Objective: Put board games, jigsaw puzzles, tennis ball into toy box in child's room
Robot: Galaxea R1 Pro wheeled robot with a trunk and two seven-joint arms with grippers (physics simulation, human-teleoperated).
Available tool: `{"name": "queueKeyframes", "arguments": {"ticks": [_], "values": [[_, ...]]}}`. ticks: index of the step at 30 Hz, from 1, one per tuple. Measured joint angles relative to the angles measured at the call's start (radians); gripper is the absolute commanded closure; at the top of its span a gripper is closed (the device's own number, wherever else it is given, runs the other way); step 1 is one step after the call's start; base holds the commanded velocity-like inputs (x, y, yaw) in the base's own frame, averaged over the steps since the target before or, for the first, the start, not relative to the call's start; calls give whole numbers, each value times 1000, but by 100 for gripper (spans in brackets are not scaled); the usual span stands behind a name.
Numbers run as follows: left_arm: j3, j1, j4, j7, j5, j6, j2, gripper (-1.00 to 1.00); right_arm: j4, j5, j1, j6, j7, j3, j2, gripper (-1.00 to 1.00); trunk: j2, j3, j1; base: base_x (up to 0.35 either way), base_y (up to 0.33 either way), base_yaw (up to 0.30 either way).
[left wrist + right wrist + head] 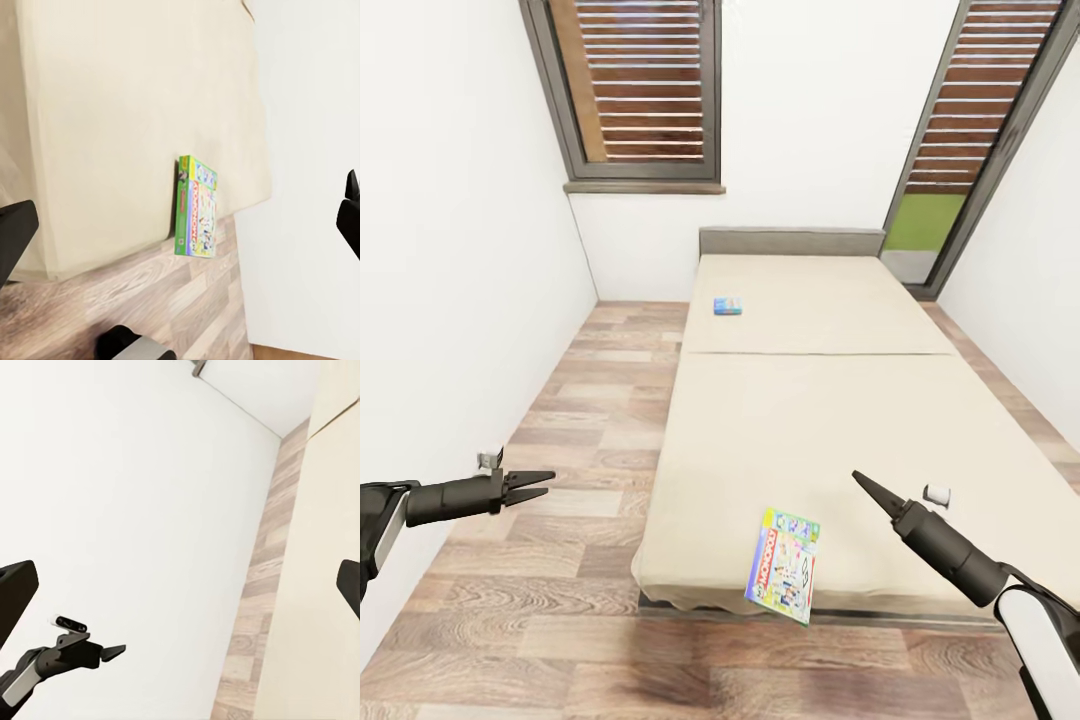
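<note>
We are facing wide beige bed (830,400). Left jaws (540,484) hovering wide open over wood-plank floor (540,560); right jaws (863,482) wide open, above large pale-green board game (784,565) overhanging foot edge. Small blue board game (727,306) lying far beyond both jaws.

Beige bed (830,400), pale-green red-banded board game (784,565), seemingly blue small game (728,306).

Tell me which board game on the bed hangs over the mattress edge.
The large pale-green board game, at the bed's near edge. The small blue board game lies fully on the mattress, nearer the headboard.
</note>
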Motion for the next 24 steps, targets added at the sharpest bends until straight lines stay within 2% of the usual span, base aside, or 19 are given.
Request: {"name": "queueKeyframes", "arguments": {"ticks": [24], "values": [[0, 0, 0, 0, 0, 0, 0, -100, 0, 1, 0, 0, -2, 1, 4, -100, 0, 39, 0, 0, 0, 0]]}}
